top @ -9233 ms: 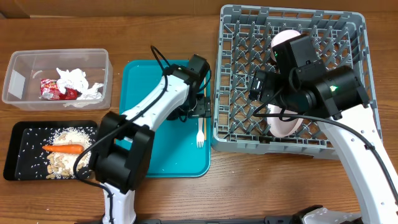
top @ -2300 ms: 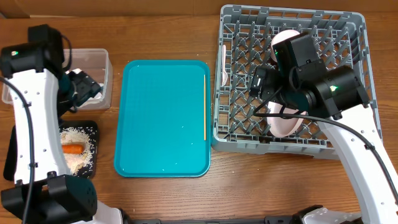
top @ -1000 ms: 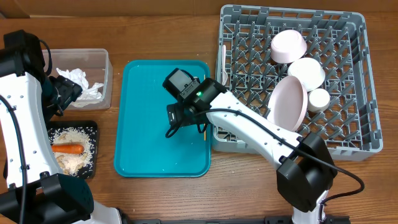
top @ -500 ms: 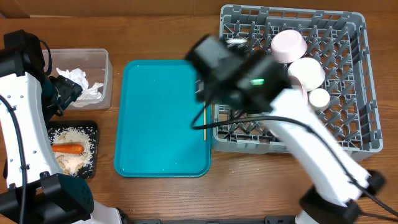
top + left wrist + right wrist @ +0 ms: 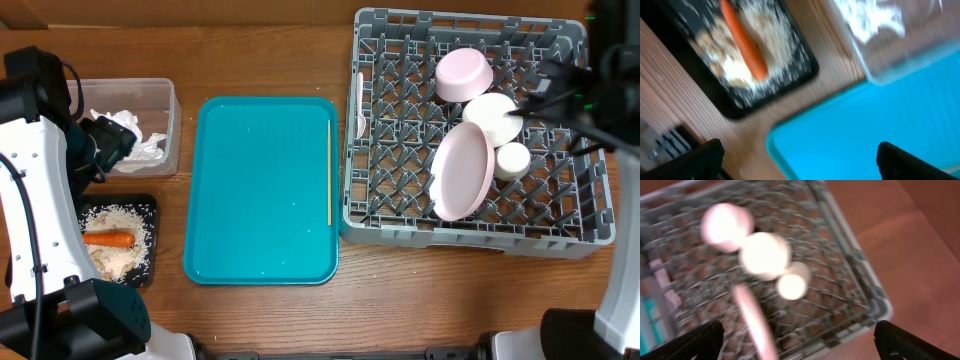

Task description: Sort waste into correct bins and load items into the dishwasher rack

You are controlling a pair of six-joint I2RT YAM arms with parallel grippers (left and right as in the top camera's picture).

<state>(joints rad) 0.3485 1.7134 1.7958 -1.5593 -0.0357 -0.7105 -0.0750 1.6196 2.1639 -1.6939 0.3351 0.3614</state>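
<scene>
1 chopstick (image 5: 329, 170) on teal tray (image 5: 260, 190)

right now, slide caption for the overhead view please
Bowls, plate and cup in the rack, napkins in the clear tub, carrot in the black tray, one chopstick on the teal tray.

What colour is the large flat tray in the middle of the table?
The tray is plain teal; the overhead view shows it best.
</scene>
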